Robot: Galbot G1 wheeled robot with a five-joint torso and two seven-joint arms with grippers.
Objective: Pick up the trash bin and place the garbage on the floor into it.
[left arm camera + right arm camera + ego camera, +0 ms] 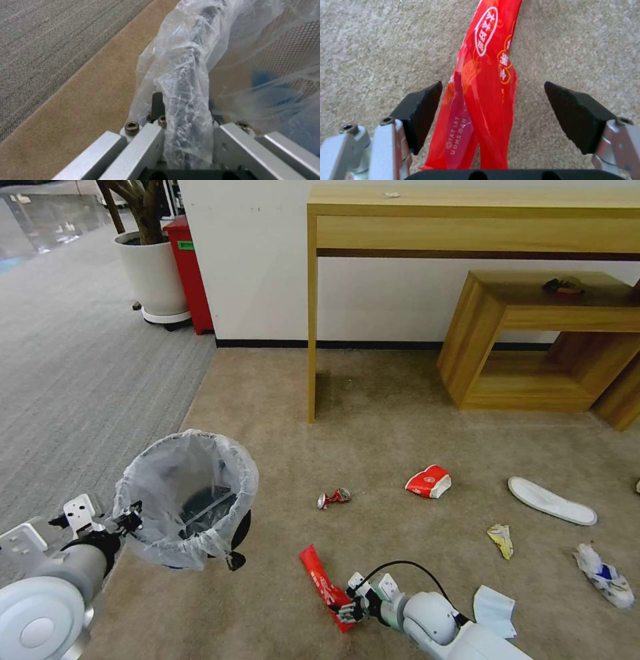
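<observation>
grippers differ in state. the left gripper (128, 521), at the lower left of the head view, is clamped on the rim of the trash bin (193, 500); in the left wrist view its fingers (157, 106) pinch the bag-wrapped rim (186, 100) between them. the bin is round and black with a mesh wall, lined with a crinkly translucent white plastic bag (160, 480), and it sits tilted over the beige short-pile floor (373, 447), mouth facing up toward the camera.

the right gripper (345, 610), at the bottom centre of the head view, is spread wide, its two black wedge-shaped pads (420, 110) on either side of a long, glossy red wrapper (480, 100) without touching it. the wrapper lies flat on the carpet, twisted along its length, with white and yellow print.

other garbage in the head view: one crushed red can (333, 497) near the centre, one squashed red and white paper cup (429, 481) to its right, one white slipper (551, 501) farther right, one small yellowish crumpled scrap (501, 539), one crumpled white and blue wad (604, 575) at the right edge, and one pale blue flat sheet (495, 610) beside the right arm.

a grey ribbed carpet (73, 367) fills the left of the frame.
</observation>
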